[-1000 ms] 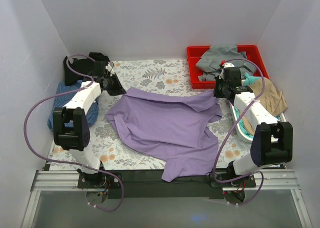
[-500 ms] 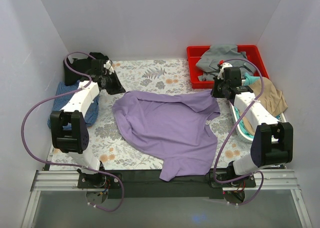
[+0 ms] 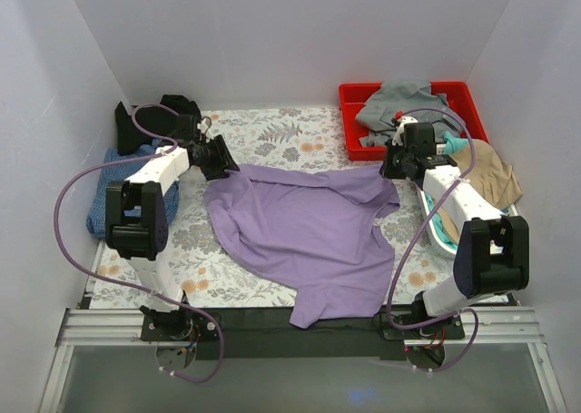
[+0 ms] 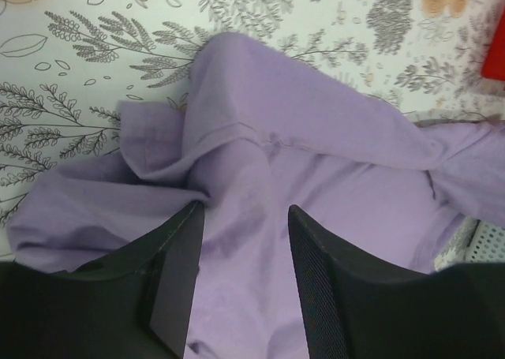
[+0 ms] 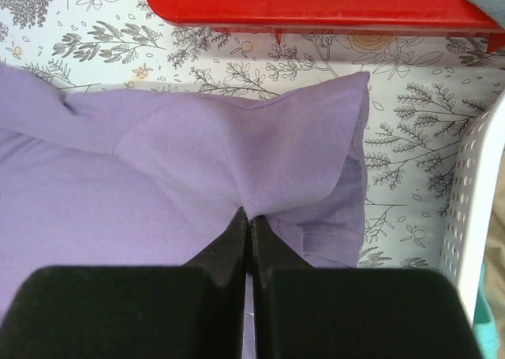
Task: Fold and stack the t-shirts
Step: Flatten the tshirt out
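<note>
The lilac-purple t-shirt (image 3: pixel 309 231) lies crumpled and spread across the middle of the floral table. My left gripper (image 3: pixel 221 159) is open, its jaws straddling the bunched cloth (image 4: pixel 316 138) at the shirt's far left corner (image 4: pixel 245 213). My right gripper (image 3: pixel 392 170) is shut on a pinch of the shirt's far right corner (image 5: pixel 249 213), and the cloth (image 5: pixel 158 162) fans out from its tips. The blue checked t-shirt (image 3: pixel 113 191) lies in a heap at the left edge. The black t-shirt (image 3: pixel 136 127) lies in the far left corner behind it.
A red bin (image 3: pixel 349 95) with grey cloth (image 3: pixel 399 104) stands at the far right; its rim also shows in the right wrist view (image 5: pixel 316 12). A white basket (image 5: pixel 473 217) with tan cloth (image 3: pixel 495 172) sits along the right edge. White walls enclose the table.
My left gripper has opened and come down slightly at the lilac shirt's far left corner. The shirt's left side has shifted. The right gripper has edged slightly left with its corner.
</note>
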Tool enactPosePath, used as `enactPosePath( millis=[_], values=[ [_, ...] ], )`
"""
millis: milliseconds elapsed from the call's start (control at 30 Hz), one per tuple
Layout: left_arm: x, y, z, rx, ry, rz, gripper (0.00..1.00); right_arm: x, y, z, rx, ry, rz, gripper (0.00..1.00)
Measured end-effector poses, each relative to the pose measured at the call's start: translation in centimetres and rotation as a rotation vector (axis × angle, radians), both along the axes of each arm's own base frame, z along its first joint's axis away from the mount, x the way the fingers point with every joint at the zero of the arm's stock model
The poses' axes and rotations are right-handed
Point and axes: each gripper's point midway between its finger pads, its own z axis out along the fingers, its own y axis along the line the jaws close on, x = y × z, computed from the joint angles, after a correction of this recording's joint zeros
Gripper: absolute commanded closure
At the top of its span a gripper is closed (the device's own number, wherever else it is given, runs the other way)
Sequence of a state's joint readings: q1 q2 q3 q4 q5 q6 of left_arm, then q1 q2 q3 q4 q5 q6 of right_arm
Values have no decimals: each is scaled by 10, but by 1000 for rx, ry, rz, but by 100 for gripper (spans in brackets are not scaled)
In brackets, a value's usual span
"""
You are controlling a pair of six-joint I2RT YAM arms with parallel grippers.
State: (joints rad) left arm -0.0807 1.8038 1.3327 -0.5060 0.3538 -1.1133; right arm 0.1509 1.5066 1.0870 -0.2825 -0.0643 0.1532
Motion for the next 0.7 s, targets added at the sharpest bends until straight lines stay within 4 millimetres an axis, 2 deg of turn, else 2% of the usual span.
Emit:
enactPosePath(
  millis=[100,200,700],
  values=[
    [3,-1,-23,-5,50,10,54,0,1,-5,1,12,3,99],
    [4,-1,-38,-7,82,23,54,0,2,-8,4,23,8,99],
    [37,3,-19,-6,-38,95,52,-1,6,-15,18,44,24,99]
  ],
)
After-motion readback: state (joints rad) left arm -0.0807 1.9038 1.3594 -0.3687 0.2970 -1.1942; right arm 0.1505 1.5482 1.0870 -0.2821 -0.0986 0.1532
